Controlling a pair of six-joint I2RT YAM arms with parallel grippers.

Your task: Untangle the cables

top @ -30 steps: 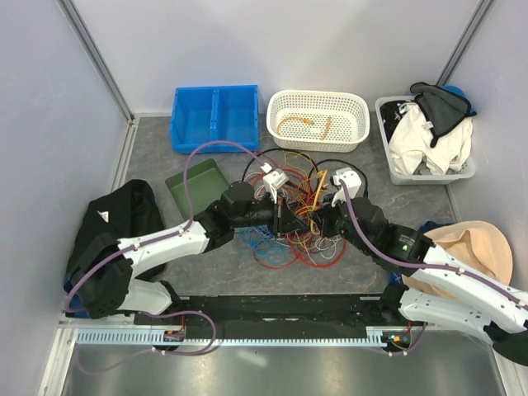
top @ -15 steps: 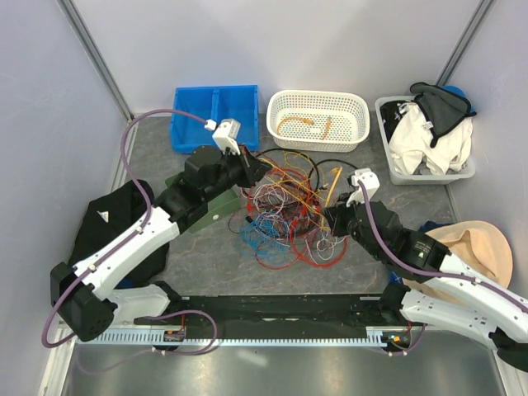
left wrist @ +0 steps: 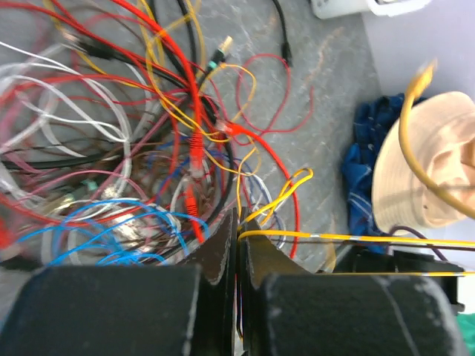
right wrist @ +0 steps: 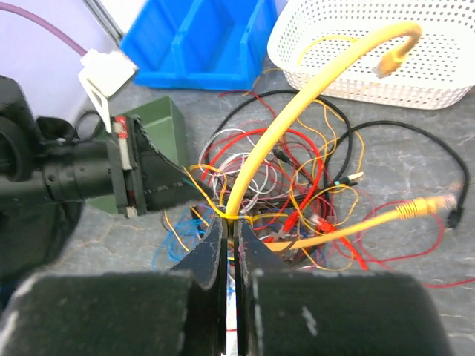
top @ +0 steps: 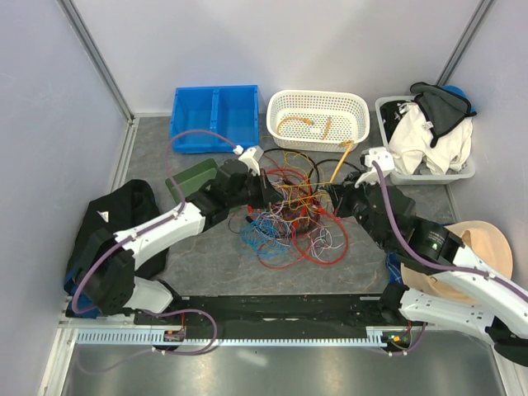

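- left gripper (left wrist: 237, 222): clenched, fingers together on a thin yellow wire (left wrist: 356, 237), which leaves the tips and runs straight off to the right
- right gripper (right wrist: 230, 222): clenched on a thick yellow cable (right wrist: 297, 104). It arcs up from the tips, and its plug end hangs in the air in front of the white basket (right wrist: 445, 81)
- cables (top: 293, 219): one tangled heap of red, blue, white, yellow and black on the grey table (top: 206, 264), mid-table
- in the top view both grippers sit over the far half of the heap, facing each other, left one on its left side, right one on its right
- in the wrist views the heap lies just beyond and below each set of tips, with red and blue loops nearest the left one
- orange cables (top: 305, 125) lie apart from the heap, inside the white basket
- blue bin (top: 214, 115) is behind the heap, green tray (top: 186, 177) just beside the left arm
- writing: only a white tag (top: 103, 216) on the black garment (top: 107, 243), too small to read
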